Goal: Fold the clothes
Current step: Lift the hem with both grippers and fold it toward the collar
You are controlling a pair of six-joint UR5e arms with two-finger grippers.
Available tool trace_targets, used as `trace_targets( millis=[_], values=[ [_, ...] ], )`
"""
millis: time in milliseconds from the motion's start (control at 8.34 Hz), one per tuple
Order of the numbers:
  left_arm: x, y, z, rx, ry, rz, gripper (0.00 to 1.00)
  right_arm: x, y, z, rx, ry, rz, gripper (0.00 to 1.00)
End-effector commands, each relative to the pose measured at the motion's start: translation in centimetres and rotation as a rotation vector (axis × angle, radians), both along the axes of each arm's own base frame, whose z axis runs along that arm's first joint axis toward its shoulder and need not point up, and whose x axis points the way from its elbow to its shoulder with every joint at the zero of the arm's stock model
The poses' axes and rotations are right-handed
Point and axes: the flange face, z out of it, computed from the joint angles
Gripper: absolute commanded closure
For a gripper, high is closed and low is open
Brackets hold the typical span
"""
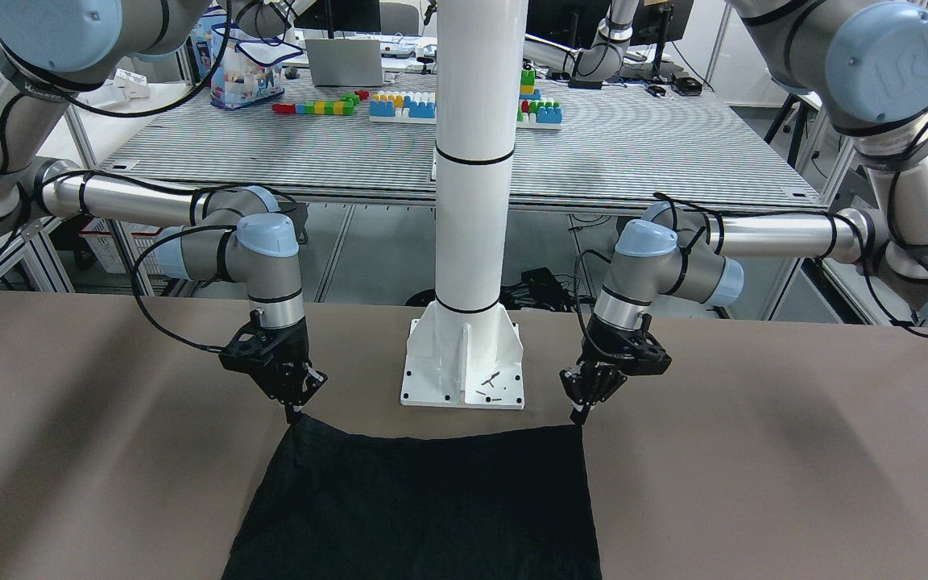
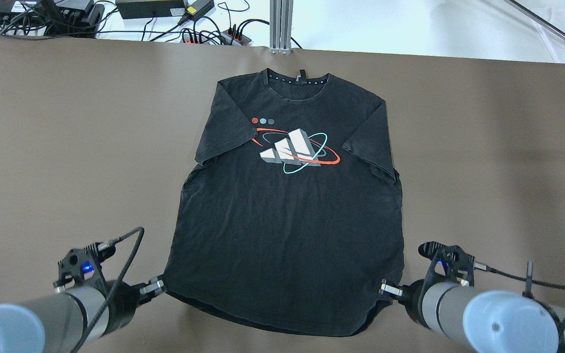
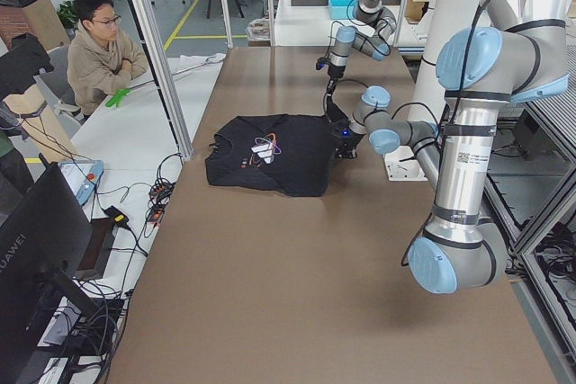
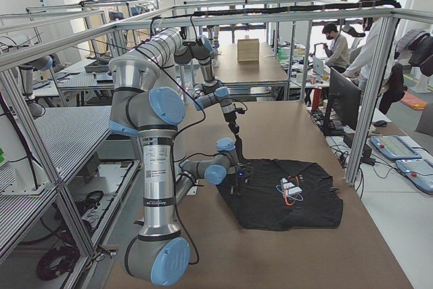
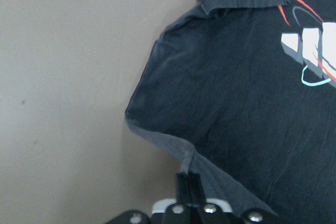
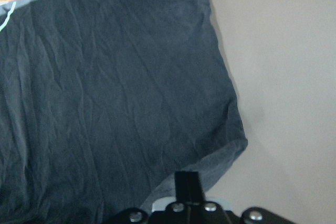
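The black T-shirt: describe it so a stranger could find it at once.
On the brown table, before the white pillar, lies a black T-shirt, its hem lifted. Its chest bears a white, red and turquoise logo, and the left gripper and right gripper pinch its hem corners.

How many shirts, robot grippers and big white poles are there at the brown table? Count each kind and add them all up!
black T-shirt: 1
grippers: 2, the left gripper and the right gripper, each shut on the shirt's bottom hem
white pillar: 1
Total: 4
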Motion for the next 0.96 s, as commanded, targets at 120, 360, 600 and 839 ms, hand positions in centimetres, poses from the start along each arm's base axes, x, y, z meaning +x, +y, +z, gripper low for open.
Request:
trace_targets(
  millis=[120,360,600,839],
  values=[
    [-3.3,-17.2,-1.0,-0.015,-0.102,-0.066,1.0,4.1,-15.8,1.0,0.034,0.075,0.03,1.0],
    [-3.5,-24.1,0.1,-0.045,-0.101,-0.09,1.0,6.3,-22.2,2.3,0.064,0.141,0.046,1.0],
    [-1.9,-29.8,1.7,-0.041,-0.092,-0.121,1.0,6.9,-27.5,2.5,0.068,0.185,0.049,1.0],
    [0.8,-35.3,0.8,-0.046,-0.095,-0.136,1.0,5.1,-31.4,4.0,0.052,0.219,0.041,1.0]
  ],
)
